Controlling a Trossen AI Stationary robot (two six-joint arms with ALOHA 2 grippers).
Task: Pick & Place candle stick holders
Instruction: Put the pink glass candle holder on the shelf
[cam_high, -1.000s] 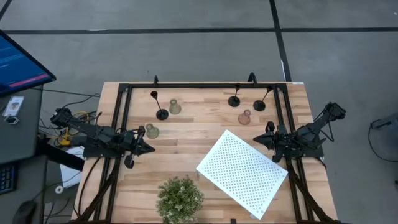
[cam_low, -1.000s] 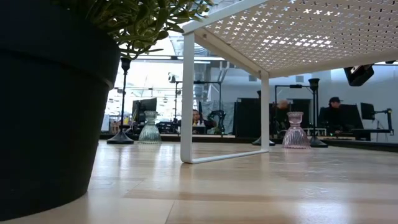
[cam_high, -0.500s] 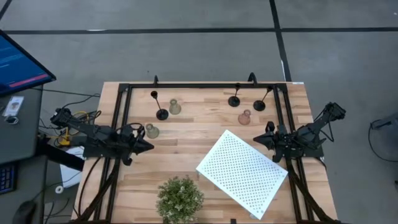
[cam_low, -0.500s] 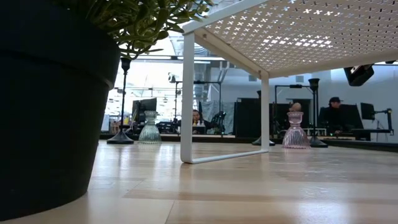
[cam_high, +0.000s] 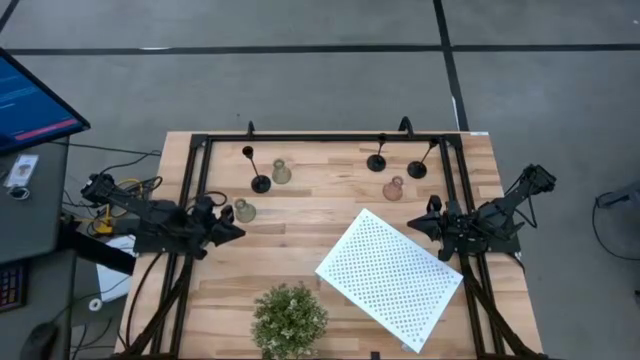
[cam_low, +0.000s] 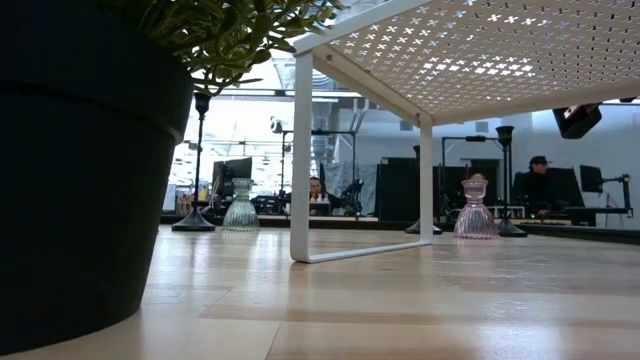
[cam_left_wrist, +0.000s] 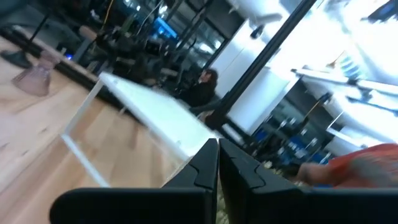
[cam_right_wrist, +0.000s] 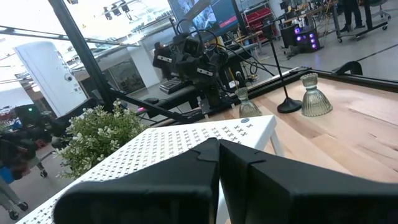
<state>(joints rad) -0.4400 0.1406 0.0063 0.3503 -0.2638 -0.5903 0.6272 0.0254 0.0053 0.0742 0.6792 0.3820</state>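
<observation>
Left pincer (cam_high: 238, 232) is clenched, empty, beside the beige holder (cam_high: 244, 211); it should spread wide before straddling it upright. Right pincer (cam_high: 412, 224) clenched, waiting.

Table (cam_high: 330, 230) layout: stemmed holder (cam_high: 260, 183) and squat holder (cam_high: 281, 172) side by side at far left, another squat holder (cam_high: 244, 211) nearer, just beside the left pincer (cam_high: 238, 231). Far right: two stemmed holders (cam_high: 377, 162), (cam_high: 417, 169), squat holder (cam_high: 393, 188) before them. Perforated board (cam_high: 390, 277) near right; potted plant (cam_high: 289, 318) at near edge, left of the board. Right pincer (cam_high: 414, 226) at right edge.
</observation>
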